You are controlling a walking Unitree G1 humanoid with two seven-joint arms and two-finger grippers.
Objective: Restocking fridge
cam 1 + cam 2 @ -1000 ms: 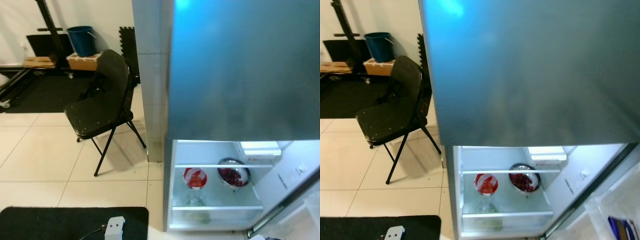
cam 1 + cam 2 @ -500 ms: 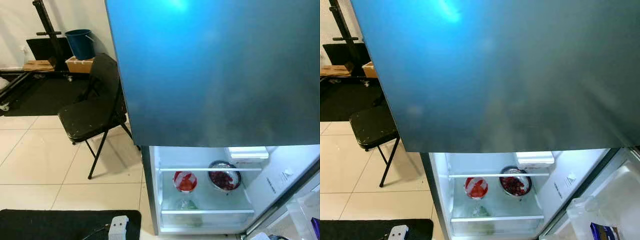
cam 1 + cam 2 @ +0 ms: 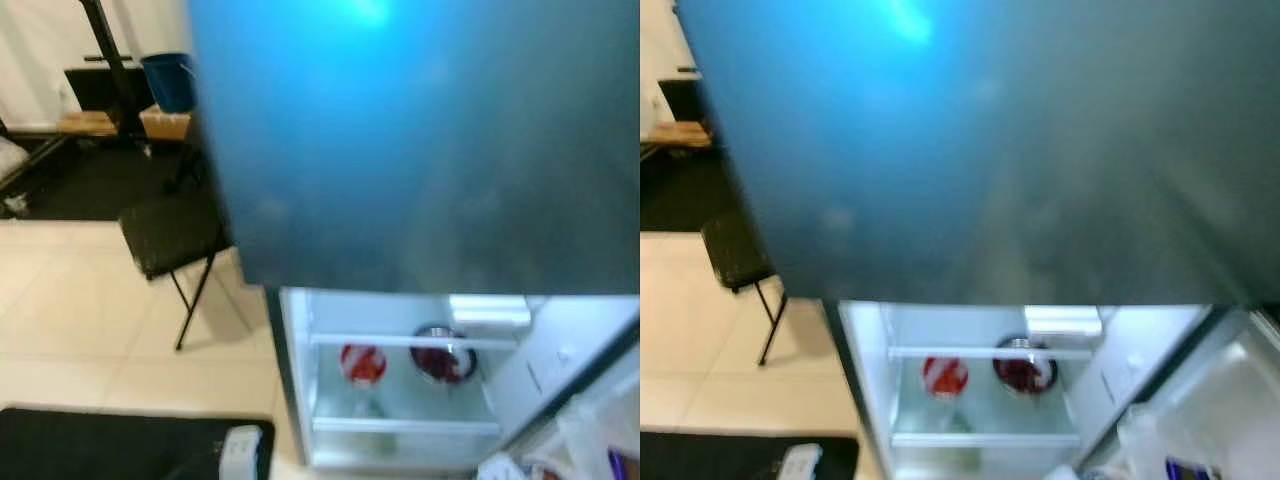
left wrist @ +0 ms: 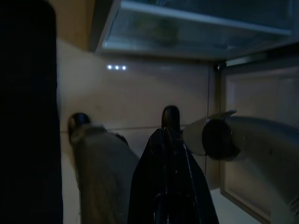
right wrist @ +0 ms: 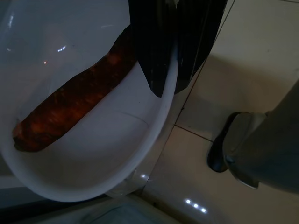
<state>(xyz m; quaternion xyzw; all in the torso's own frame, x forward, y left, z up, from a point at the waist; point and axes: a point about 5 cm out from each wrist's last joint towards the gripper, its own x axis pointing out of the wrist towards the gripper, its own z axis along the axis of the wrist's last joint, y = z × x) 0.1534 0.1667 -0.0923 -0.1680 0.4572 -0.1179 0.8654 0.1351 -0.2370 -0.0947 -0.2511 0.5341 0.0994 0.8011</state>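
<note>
In front of the robot stands a big fridge (image 3: pixel 430 150) with its dark upper door shut and its lower part open and lit up inside. On the glass shelf (image 3: pixel 405 342) in there sit a red and white bowl (image 3: pixel 362 363) and, just beside it, a shiny metal bowl (image 3: pixel 440 358) with dark red food in it. The lower door (image 3: pixel 1200 400) is swung open on the right. To the left of the fridge a black folding chair (image 3: pixel 172 235) stands on the pale floor tiles, and a blue bucket (image 3: pixel 168 80) sits farther back. The right gripper (image 5: pixel 175 70) has its black fingers closed on the rim of a white bowl (image 5: pixel 93 163), and a long reddish-brown sausage (image 5: pixel 70 107) lies inside that bowl. The left gripper (image 4: pixel 167 140) hangs low near the floor, close to the bottom of the fridge, and I cannot tell if its fingers are open or closed.
</note>
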